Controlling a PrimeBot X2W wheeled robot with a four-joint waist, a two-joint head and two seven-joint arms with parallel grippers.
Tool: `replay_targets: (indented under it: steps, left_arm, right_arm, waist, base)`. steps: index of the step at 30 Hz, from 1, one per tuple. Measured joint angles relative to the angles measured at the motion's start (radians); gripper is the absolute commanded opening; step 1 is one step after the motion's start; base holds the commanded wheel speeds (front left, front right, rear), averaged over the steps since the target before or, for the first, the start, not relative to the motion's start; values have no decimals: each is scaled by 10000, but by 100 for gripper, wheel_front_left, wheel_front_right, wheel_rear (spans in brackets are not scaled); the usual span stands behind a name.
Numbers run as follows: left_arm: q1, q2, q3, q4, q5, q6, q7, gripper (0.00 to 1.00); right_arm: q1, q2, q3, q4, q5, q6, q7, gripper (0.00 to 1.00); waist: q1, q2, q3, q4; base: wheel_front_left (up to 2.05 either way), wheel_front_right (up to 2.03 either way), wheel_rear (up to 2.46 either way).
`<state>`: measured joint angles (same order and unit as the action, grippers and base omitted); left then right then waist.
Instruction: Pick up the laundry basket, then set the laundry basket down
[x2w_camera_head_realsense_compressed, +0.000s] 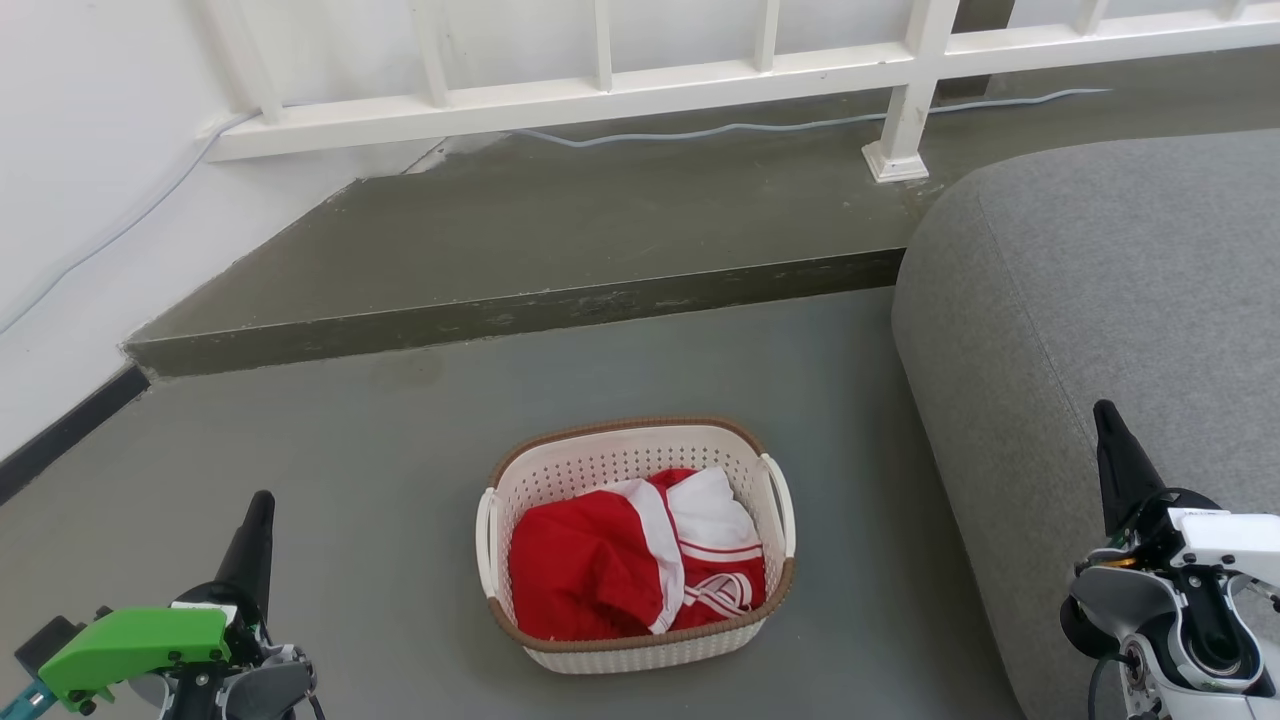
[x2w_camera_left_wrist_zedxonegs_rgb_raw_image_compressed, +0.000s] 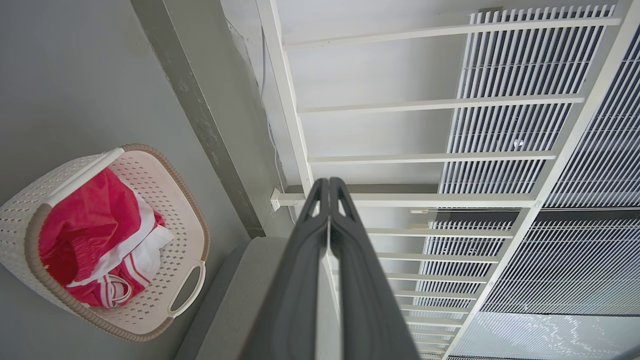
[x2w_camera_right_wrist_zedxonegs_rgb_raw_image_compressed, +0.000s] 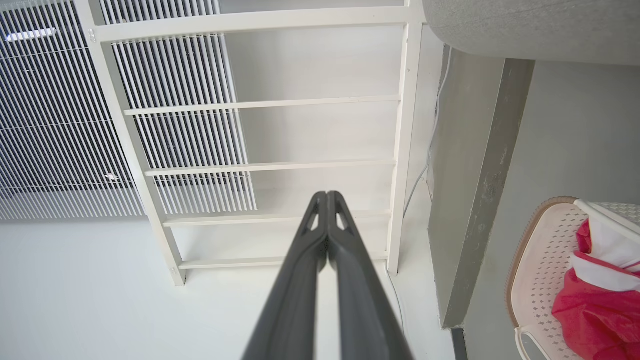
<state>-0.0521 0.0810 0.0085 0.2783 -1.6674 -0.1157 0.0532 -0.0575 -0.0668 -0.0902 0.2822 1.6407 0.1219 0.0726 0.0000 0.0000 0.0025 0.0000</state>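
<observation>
The laundry basket (x2w_camera_head_realsense_compressed: 620, 462) stands on the grey floor at centre, cream-white and perforated, with a brown rim and white loop handles at both sides. Red and white clothes (x2w_camera_head_realsense_compressed: 630, 560) lie inside it. My left gripper (x2w_camera_head_realsense_compressed: 258, 510) hangs at the lower left, well to the left of the basket, fingers pressed together and holding nothing. My right gripper (x2w_camera_head_realsense_compressed: 1104, 415) is at the lower right over the sofa, also shut and empty. The basket (x2w_camera_left_wrist_zedxonegs_rgb_raw_image_compressed: 170, 210) shows at the left of the left wrist view beside the shut left gripper (x2w_camera_left_wrist_zedxonegs_rgb_raw_image_compressed: 329, 184), and the basket (x2w_camera_right_wrist_zedxonegs_rgb_raw_image_compressed: 537, 260) sits at the right edge of the right wrist view beside the shut right gripper (x2w_camera_right_wrist_zedxonegs_rgb_raw_image_compressed: 326, 196).
A grey sofa (x2w_camera_head_realsense_compressed: 1100, 300) fills the right side, close to the basket's right handle. A raised concrete step (x2w_camera_head_realsense_compressed: 520, 310) runs behind the basket, with a white railing (x2w_camera_head_realsense_compressed: 700, 80) and a cable (x2w_camera_head_realsense_compressed: 750, 127) on it. A white wall (x2w_camera_head_realsense_compressed: 80, 200) closes the left.
</observation>
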Motion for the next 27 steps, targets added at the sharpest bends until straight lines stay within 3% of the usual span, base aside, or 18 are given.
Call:
replay_targets:
  steps: [27]
  left_arm:
    - [-9, -6, 23, 13, 0, -75, 2, 0]
  right_arm:
    - [-6, 4, -17, -2, 0, 0, 2, 0]
  waist:
    - [0, 0, 0, 0]
  base:
    - [0, 0, 0]
